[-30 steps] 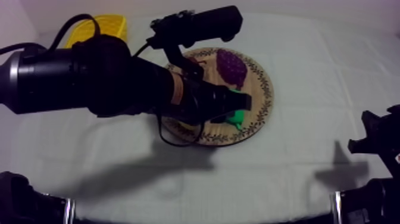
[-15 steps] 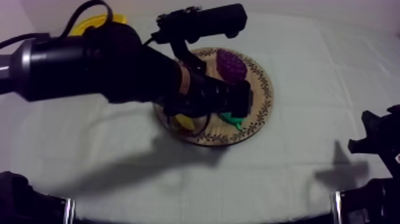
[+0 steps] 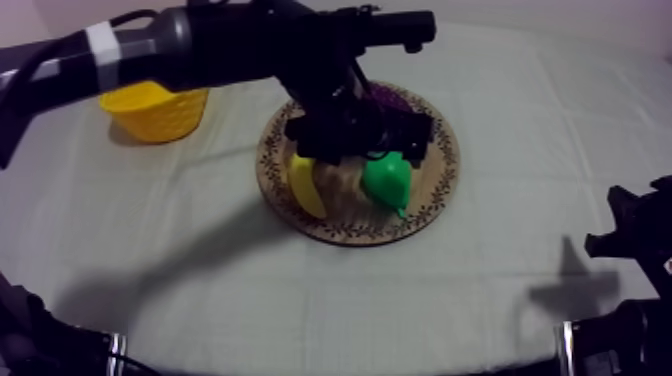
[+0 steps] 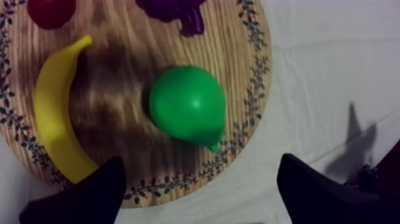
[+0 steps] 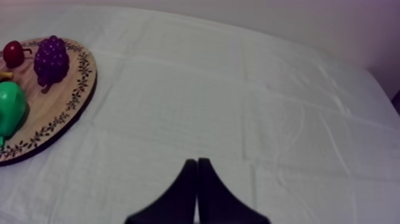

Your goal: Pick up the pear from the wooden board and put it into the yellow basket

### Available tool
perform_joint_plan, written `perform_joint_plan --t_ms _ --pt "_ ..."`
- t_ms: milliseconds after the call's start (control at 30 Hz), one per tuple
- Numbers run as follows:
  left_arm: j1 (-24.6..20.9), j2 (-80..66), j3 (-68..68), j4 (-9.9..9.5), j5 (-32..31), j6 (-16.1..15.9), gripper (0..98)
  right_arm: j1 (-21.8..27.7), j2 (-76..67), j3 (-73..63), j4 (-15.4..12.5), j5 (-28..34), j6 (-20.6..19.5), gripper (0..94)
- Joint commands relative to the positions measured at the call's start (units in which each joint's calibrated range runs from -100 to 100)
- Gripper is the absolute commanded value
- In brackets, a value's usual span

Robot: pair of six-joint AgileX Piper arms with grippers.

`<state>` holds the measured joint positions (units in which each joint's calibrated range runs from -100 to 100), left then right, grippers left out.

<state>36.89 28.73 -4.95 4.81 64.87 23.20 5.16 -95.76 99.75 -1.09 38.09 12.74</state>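
Left gripper (image 4: 200, 159) is hovering over the pear (image 4: 187, 104), fingers spread wide, gripping nothing.
Pear is lying on the wooden board (image 4: 119, 83) beside the banana (image 4: 50, 113); the wide spread is probably leaving room to straddle it. Yellow basket (image 3: 155, 108) is sitting well apart; right gripper (image 5: 197, 164) is idling, fingers pressed together.

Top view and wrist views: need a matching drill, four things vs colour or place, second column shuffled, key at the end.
Column 1
1. pear
2. banana
3. grapes
4. basket

Column 2
A. purple, on the board
B. on the cloth, off the board
C. green, just ahead of the open left pincer
D. yellow, lying along the board's rim

Pairs: 1-C, 2-D, 3-A, 4-B
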Motion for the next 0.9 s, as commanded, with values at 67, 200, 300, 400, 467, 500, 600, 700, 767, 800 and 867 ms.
perform_joint_plan --t_ms 67,200,300,400,467,500,600,700,767,800,867 --pt "-0.43 5.47 -7.03 1.15 5.59 0.05 92.2 -0.03 0.01 0.03 -0.01 -0.03 0.04 0.3" --pt "-0.8 9.52 -11.33 2.77 9.42 0.53 87.8 -0.03 0.01 0.03 -0.01 -0.03 0.04 0.3" --pt "-1.22 12.77 -13.96 3.96 12.31 0.99 85.6 -0.03 0.01 0.03 -0.01 -0.03 0.04 0.3" --pt "-1.62 16.01 -16.94 4.78 15.11 1.36 83.4 -0.03 0.01 0.03 -0.01 -0.03 0.04 0.3" --pt "-1.78 17.98 -18.98 5.07 16.48 1.61 82.8 -0.03 0.01 0.03 -0.01 -0.03 0.04 0.3" --pt "-1.83 18.92 -20.14 5.2 17.39 1.78 82.3 -0.03 0.01 0.03 -0.01 -0.03 0.04 0.3" --pt "-1.96 21.53 -24.23 5.41 20.3 2.3 78.2 -0.03 0.01 0.03 -0.01 -0.03 0.04 0.3" --pt "-2.05 23.87 -28.31 5.57 22.84 2.78 71.3 -0.03 0.01 0.03 -0.01 -0.03 0.04 0.3" --pt "-2.08 25.36 -30.92 5.64 24.28 2.89 68.1 -0.03 0.01 0.03 -0.01 -0.03 0.04 0.3" --pt "-2.08 26.05 -32.11 5.69 24.89 2.91 66.6 -0.03 0.01 0.03 -0.01 -0.03 0.04 0.3" --pt "-2.12 27.41 -34.29 5.84 26.08 2.98 63.4 -0.03 0.01 0.03 -0.01 -0.03 0.04 0.3"
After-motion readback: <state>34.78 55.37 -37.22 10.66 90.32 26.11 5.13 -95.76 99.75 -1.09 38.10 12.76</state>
